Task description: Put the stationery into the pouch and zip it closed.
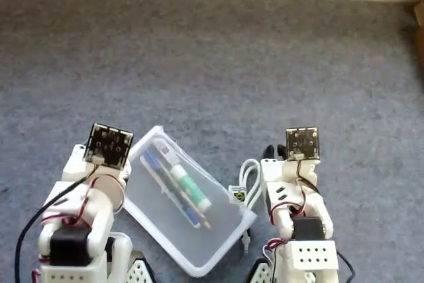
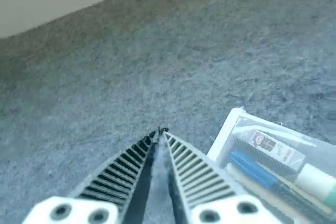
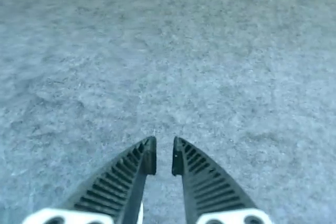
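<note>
The stationery already lies inside the clear pouch (image 1: 215,236), which rests slantwise on the grey tabletop (image 1: 265,64) between the two arms. A blue pen (image 1: 154,162) and a white stick with a green band (image 1: 189,187) are side by side in it. So I judge that the zipping is over and the hands are drawing back. The left hand (image 2: 160,132) is closed, tip against tip, and holds nothing; it hangs just beside one corner of the pouch. The right hand (image 3: 164,157) is closed except for a thin slit and is also empty, over bare tabletop. A small tag (image 1: 238,194) sits at the pouch edge near the right arm. It is the label on a coiled white cable, and I cannot see how far the zip is drawn. To zip a pouch well, one hand should press the pouch flat near the zip's end while the other pinches the pull and draws it straight along the edge, slowly, so that the thin plastic does not wrinkle or slide.
</note>
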